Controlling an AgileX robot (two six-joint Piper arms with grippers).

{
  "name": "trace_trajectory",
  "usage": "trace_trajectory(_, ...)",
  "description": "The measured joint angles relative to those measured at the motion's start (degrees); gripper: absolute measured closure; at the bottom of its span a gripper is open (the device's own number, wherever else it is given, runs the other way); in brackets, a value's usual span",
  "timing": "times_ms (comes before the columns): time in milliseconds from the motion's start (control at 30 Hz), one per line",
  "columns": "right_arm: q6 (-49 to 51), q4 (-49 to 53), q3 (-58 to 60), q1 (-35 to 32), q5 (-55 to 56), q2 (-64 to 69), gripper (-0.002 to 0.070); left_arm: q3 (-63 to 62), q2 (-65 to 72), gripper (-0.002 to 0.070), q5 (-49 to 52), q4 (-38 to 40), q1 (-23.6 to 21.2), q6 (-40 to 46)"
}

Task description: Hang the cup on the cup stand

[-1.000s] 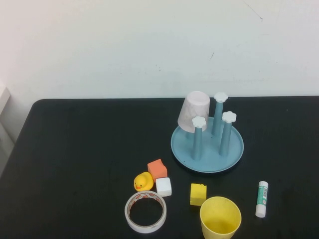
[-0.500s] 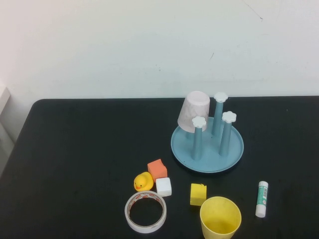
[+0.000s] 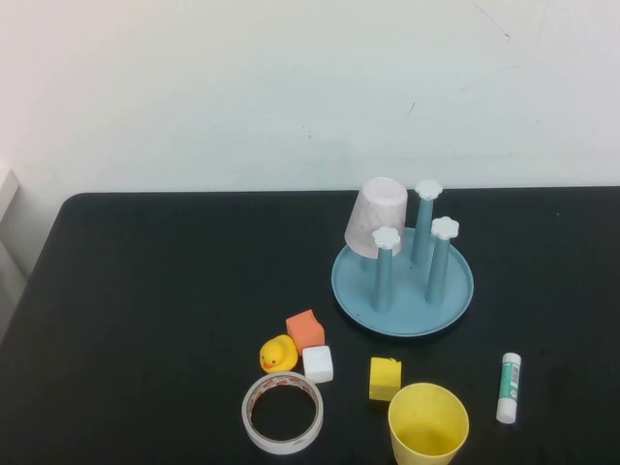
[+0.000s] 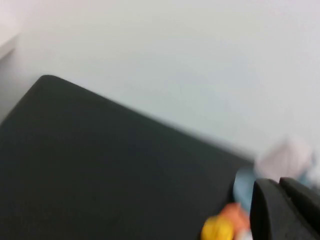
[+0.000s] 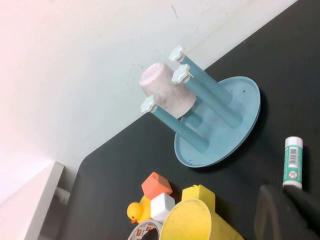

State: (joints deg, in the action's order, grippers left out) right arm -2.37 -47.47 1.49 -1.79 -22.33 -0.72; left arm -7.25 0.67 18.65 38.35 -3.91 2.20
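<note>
Black table (image 3: 145, 320) against a white wall carries the cup stand (image 3: 403, 288), with 3 free pegs and a pale pink cup (image 3: 375, 218) upside down at its back. Near the front edge, the yellow cup (image 3: 427, 423) stands upright between a yellow block (image 3: 385, 378) and a glue stick (image 3: 509, 387). Only a dark corner of the left gripper (image 4: 287, 210) and right gripper (image 5: 287, 210) shows in each wrist view; their finger state cannot be told.

The left gripper (image 4: 285, 210) shows only as a dark, nearly black, matte block with a rounded top edge and a thin seam running down it, blurred in its wrist view. The right gripper (image 5: 287, 212) shows as a similar dark grey-black, smooth, rounded body, out of focus. Neither arm appears in the high view.
</note>
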Motion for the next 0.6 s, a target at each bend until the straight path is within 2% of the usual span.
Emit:
trace_trajectory(133, -2.08, 0.00, 0.00, 0.00, -0.10, 0.00, 0.0678, -12.43, 9.99, 0.0677, 14.04, -5.73, 0.30, 11.27)
trace_trajectory(233, -2.80, 0.00, 0.00, 0.00, -0.21, 0.00, 0.0678, -20.54, 19.16, 0.0676, 19.88, -7.75, 2.44, 16.27)
trace_trajectory(400, -3.67, 0.00, 0.00, 0.00, -0.32, 0.00, 0.0678, -29.26, 32.13, 0.0676, 24.32, -9.37, 9.10, 23.10)
trace_trajectory(600, -4.87, 0.00, 0.00, 0.00, -0.41, 0.00, 0.0678, -38.03, 49.95, 0.0676, 27.58, -15.76, 19.94, 26.03)
